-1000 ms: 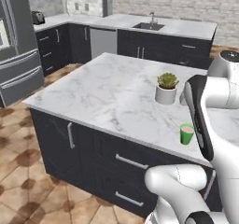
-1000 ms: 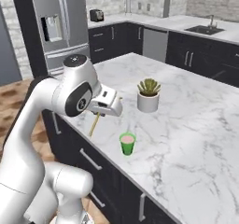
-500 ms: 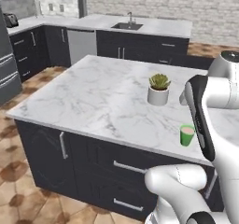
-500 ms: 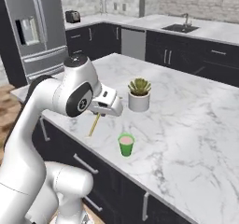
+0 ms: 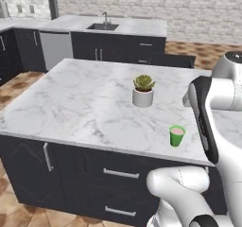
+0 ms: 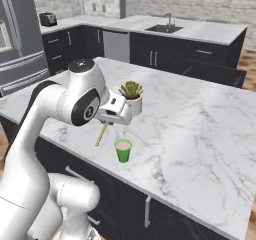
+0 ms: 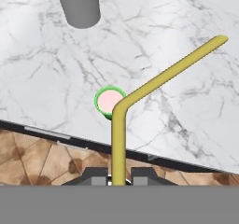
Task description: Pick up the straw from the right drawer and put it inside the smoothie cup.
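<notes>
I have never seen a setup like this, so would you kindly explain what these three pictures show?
It is a rendered kitchen with a white robot arm on a driving base. Two cameras ride behind the arm, left and right, looking over a marble island. The third sits on the hand and looks along the gripper. On the island stand a green smoothie cup with pink contents and a potted succulent. The jaws are shut on a bent yellow straw, held above the counter near the cup.

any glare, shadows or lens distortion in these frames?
Hand view: sharp; the straw looks kinked near the smoothie cup, but that bend is its real shape. Left base view: flat even lighting, no glare, faint shadow under the potted succulent. Right base view: soft and low-detail, straw reads straight.
</notes>
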